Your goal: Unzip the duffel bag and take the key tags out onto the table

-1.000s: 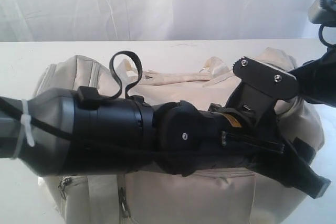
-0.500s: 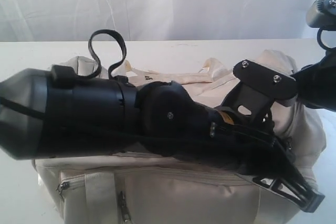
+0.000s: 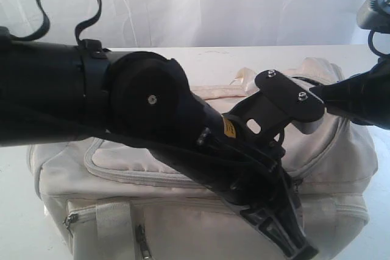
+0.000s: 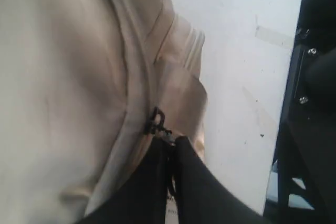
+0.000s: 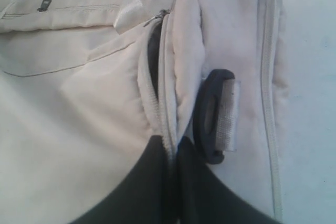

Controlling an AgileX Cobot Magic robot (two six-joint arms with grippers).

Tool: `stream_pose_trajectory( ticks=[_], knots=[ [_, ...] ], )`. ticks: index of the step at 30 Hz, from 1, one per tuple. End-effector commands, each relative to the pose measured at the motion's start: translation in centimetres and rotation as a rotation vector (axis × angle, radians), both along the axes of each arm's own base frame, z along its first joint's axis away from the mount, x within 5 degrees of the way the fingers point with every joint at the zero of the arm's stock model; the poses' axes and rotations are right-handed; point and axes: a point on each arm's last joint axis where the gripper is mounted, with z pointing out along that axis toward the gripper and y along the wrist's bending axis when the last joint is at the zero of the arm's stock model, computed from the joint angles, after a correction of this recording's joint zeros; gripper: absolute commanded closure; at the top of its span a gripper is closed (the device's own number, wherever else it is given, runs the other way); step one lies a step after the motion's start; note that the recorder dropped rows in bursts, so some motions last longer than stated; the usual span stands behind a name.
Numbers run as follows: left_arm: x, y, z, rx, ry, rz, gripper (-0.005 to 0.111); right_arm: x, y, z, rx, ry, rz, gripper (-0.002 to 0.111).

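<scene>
Your bag (image 3: 183, 217) sits on the desk (image 3: 207, 56), filling the lower centre of the outside view. Your left fingers (image 4: 178, 148) are pinched shut on its metal zipper pull (image 4: 154, 121). Your right fingers (image 5: 181, 153) are clamped on the partly opened zipper edge.

Left arm (image 3: 91, 101) comes in from the left with the forearm roughly level, wrist bent down and reaching past the middle. Left gripper (image 4: 171, 141) has both fingers pressed together, no gap at the tips. Right arm (image 3: 359, 95) enters from the right edge, its dark end meeting the left wrist's tilted bracket in the exterior view; right gripper (image 5: 170, 142) is also pinched closed.
</scene>
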Motion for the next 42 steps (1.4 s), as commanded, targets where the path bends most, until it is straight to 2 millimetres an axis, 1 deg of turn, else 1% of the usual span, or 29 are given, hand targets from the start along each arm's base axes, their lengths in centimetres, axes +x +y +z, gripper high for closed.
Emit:
stream_pose_trajectory(
  ticks=[1, 4, 6, 9, 13, 21, 24, 29, 34, 37, 42],
  knots=[
    [-0.9, 2.2, 0.3, 0.178, 0.025, 0.019, 0.107, 0.3, -0.3, 1.0, -0.033, -0.087, -0.002, 0.108],
    [-1.4, 3.7, 1.0, 0.266, 0.023, 0.018, 0.107, 0.3, -0.3, 1.0, -0.033, -0.082, -0.002, 0.108],
    [-1.9, 4.5, 1.8, 0.29, 0.016, 0.007, 0.107, 0.3, -0.3, 1.0, -0.033, -0.082, -0.002, 0.108],
    [-2.2, 5.9, 2.5, 0.368, 0.013, 0.029, 0.107, 0.3, -0.3, 1.0, -0.033, -0.082, -0.002, 0.108],
    [-2.4, 7.6, 2.8, 0.488, -0.003, 0.051, 0.107, 0.2, -0.3, 1.0, -0.034, -0.079, -0.001, 0.108],
    [-2.7, 10.8, 4.3, 0.668, -0.063, 0.132, 0.107, 0.2, -0.3, 1.0, -0.034, -0.079, -0.001, 0.108],
    [-2.7, 11.8, 4.9, 0.707, -0.095, 0.166, 0.107, 0.2, -0.3, 1.0, -0.034, -0.079, -0.001, 0.108],
    [-3.0, 13.4, 4.8, 0.758, -0.136, 0.214, 0.107, 0.2, -0.3, 0.9, -0.034, -0.072, -0.001, 0.108],
    [-3.0, 15.3, 3.9, 0.821, -0.205, 0.297, 0.107, 0.2, -0.3, 0.9, -0.034, -0.072, -0.001, 0.108],
    [-3.0, 16.2, 3.7, 0.827, -0.266, 0.348, 0.107, 0.2, -0.3, 0.9, -0.034, -0.072, -0.001, 0.108],
    [-2.9, 17.3, 3.6, 0.83, -0.369, 0.372, 0.107, 0.2, -0.3, 0.9, -0.034, -0.072, -0.001, 0.108]
  ],
)
